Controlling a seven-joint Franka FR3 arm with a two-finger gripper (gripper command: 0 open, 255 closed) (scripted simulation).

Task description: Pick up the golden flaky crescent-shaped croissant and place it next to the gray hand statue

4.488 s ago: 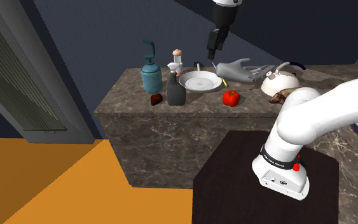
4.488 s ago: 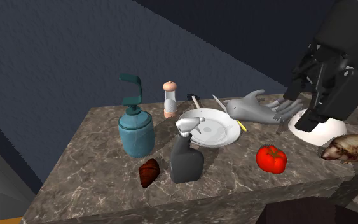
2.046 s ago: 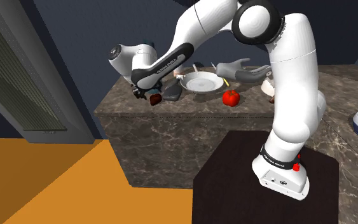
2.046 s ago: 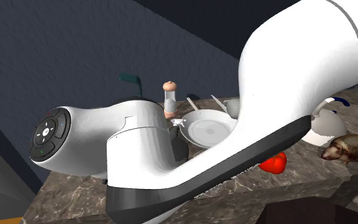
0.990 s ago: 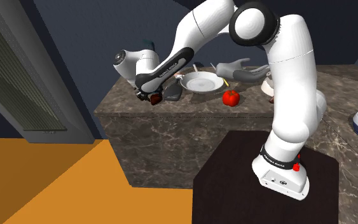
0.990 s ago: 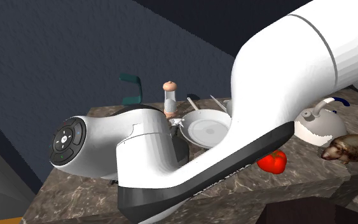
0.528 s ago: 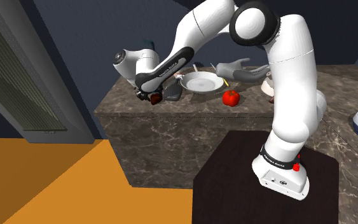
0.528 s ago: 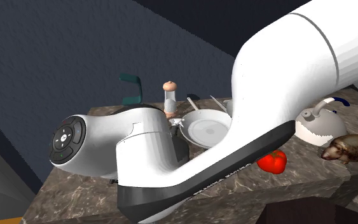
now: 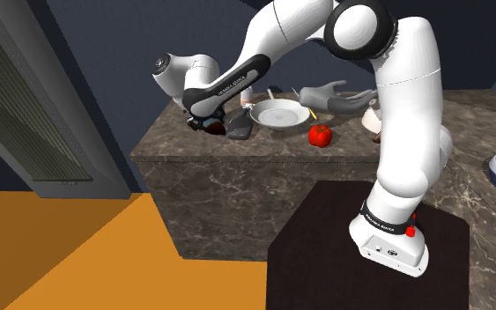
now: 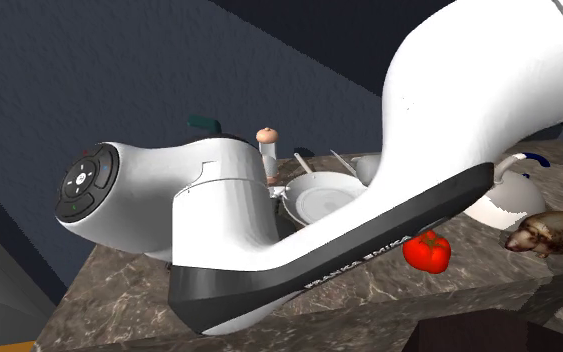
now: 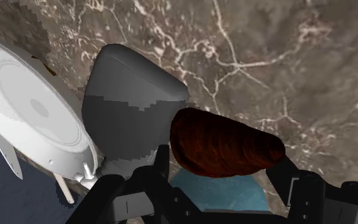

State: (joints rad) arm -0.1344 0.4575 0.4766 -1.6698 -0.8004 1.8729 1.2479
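The croissant [image 11: 225, 143] is a dark reddish-brown crescent, clasped between my two black fingers [image 11: 160, 160]. My gripper [image 11: 225, 167] is shut on it and holds it a little above the marble counter [image 11: 285, 57]. In the shoulder view the gripper [image 9: 207, 124] hangs over the counter's left end with the croissant [image 9: 203, 125] as a dark red spot at its tip. The grey hand statue [image 9: 325, 94] lies at the back of the counter, beyond the white plate [image 9: 278, 113] and well to the shoulder view's right of the gripper.
A dark grey spray bottle [image 11: 133, 95] lies right beside the held croissant, with the plate [image 11: 31, 108] past it. A red bell pepper [image 9: 320, 135] sits near the counter's front edge. In the second exterior view a pepper mill [image 10: 266, 140], white kettle [image 10: 504, 205] and brown lump [image 10: 549, 233] show behind the arm.
The wrist has risen from the counter with the croissant held in the gripper. The fingers stay shut on it.
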